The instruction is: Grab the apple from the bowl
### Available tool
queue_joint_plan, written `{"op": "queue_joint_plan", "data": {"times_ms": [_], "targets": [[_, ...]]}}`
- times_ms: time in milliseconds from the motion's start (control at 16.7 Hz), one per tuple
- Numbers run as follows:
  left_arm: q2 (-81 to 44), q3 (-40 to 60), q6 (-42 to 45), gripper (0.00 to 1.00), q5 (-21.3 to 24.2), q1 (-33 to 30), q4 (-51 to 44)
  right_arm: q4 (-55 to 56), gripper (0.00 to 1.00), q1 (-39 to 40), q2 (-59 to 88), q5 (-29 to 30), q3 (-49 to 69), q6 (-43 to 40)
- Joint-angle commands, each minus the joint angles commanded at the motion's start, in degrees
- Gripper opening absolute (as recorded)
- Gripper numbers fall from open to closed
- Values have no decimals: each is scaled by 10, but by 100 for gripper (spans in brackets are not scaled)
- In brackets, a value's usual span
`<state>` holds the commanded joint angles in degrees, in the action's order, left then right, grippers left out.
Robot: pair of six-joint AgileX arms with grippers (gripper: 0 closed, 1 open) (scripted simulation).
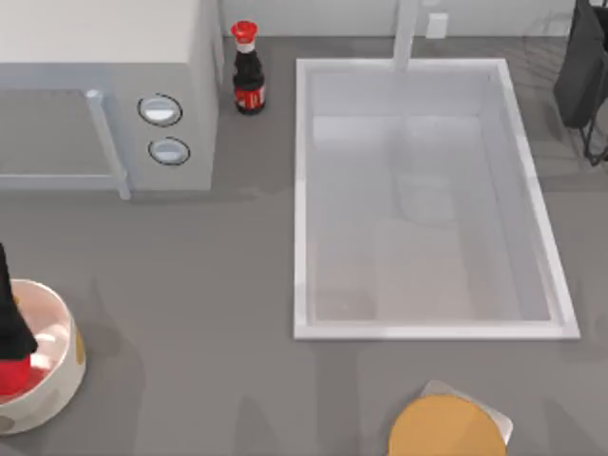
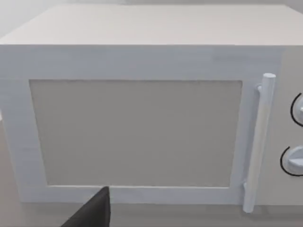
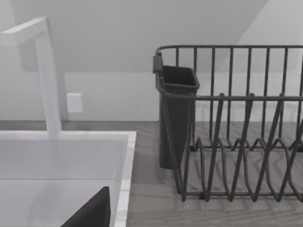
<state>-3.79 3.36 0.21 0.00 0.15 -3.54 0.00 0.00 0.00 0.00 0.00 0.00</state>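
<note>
A bright red apple (image 1: 13,376) sits inside the cream, tan-spotted bowl (image 1: 59,380) at the lower left of the frame, on the grey table (image 1: 190,304). The left pincer (image 1: 11,328), dark, reaches down into the bowl right over the apple; whether it is wide, narrow or holding the fruit cannot be told. Upper left stands a white microwave (image 1: 104,95), with a dark red-capped bottle (image 1: 248,71) beside it. A sink (image 1: 304,190) fills the centre right, and an orange disc (image 1: 445,429) lies at the bottom.
</note>
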Motion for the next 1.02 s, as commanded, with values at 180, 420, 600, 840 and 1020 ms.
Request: {"op": "queue_joint_plan", "data": {"times_ms": [180,420,600,840,1020], "targets": [[-92,70,4,100,0,3,-74,0,100,0,0,0,0,0],[-283,198,12,100,0,9,-209,0,100,0,0,0,0,0],[-449,303,19,100,0,13,-319,0,100,0,0,0,0,0],[-654,430,27,100,0,19,-453,0,100,0,0,0,0,0],[-766,502,31,100,0,22,-528,0,100,0,0,0,0,0]]}}
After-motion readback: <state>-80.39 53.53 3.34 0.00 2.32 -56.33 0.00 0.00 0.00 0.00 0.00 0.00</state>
